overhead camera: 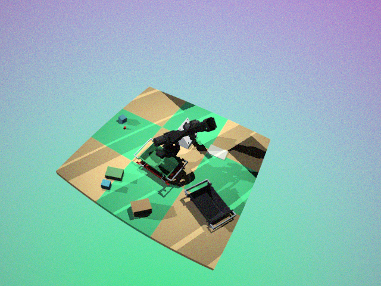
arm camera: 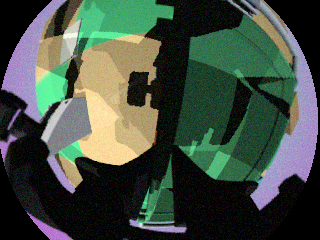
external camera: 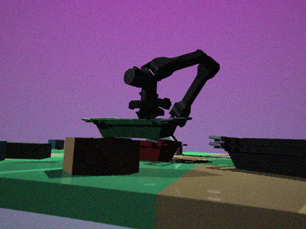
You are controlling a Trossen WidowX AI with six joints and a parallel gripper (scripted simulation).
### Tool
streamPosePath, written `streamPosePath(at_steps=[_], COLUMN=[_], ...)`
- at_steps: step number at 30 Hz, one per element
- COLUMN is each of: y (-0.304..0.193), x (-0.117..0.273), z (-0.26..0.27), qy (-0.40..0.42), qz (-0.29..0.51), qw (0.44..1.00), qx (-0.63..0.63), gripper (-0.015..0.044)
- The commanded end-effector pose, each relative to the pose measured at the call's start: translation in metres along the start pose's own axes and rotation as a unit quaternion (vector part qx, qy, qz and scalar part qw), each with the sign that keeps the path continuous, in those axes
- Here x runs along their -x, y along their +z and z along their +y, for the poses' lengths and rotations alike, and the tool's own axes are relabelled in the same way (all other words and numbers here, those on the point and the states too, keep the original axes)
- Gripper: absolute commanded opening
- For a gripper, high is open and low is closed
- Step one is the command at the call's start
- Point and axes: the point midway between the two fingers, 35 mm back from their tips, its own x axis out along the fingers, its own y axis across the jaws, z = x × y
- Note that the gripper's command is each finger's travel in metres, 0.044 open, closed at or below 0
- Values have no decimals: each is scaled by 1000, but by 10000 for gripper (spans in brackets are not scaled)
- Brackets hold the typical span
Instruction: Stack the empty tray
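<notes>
A green tray with grey wire bars out at its ends is held nearly level. My gripper is shut on its side wall on the robot's side. Directly below is the red tray, mostly covered by the green one. In the exterior view only a narrow gap shows between the green tray's bottom and the red rim. A grey bar shows at the red tray's top; the other bar and the load are hidden.
A black tray with bars out stands to the right. A brown block stands in front. A green block, two blue blocks, a small red ball and a white plate lie around.
</notes>
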Motion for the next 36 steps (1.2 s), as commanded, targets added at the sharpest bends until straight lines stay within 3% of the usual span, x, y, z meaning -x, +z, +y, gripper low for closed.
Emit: streamPosePath(at_steps=[1,36], y=[2,2], x=[-5,-13], z=[5,7], qy=[11,11], qz=[-1,-1], qw=[1000,1000], qx=[-2,-2], gripper=[0,0])
